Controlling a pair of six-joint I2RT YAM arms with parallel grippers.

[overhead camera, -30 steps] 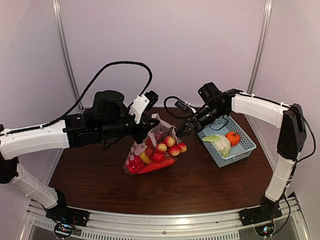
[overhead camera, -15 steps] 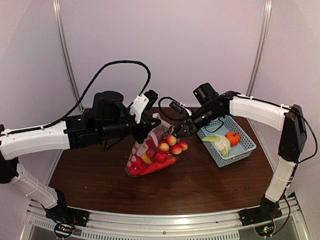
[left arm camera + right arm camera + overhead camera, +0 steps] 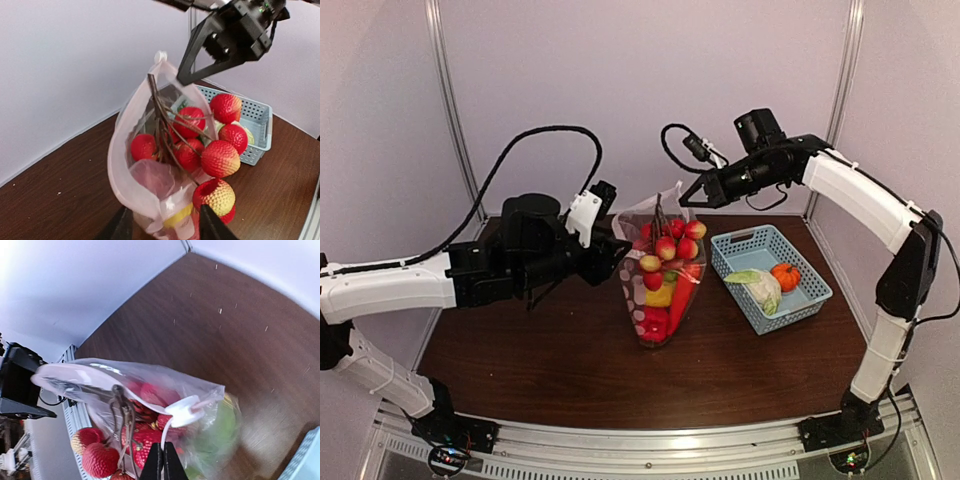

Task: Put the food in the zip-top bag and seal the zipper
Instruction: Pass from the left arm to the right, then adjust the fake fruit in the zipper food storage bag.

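**Zip-top bag (image 3: 655, 310) hung mid-table by one corner, with a fruit cluster across its mouth**

Nearest, the left gripper (image 3: 165, 226) has its fingers apart beside the bag's upper left edge, and we cannot tell whether they touch the film. The red-yellow fruit cluster (image 3: 220, 157) lies half outside the mouth, and its stems cross the zipper (image 3: 125, 112). We judge that pressing the seal now would trap the stems, and that tilting the bag could spill the cluster onto the table (image 3: 520, 360). To the right, the cabbage (image 3: 757, 285) and pumpkin (image 3: 785, 276) remain in the blue basket (image 3: 795, 312). Farthest, the right gripper (image 3: 162, 462) has its fingers together, pinching the bag's top corner. This single pinch carries the load, so the film could slip out. The left gripper's fingertips are blurred, and the deeper contents are obscured.
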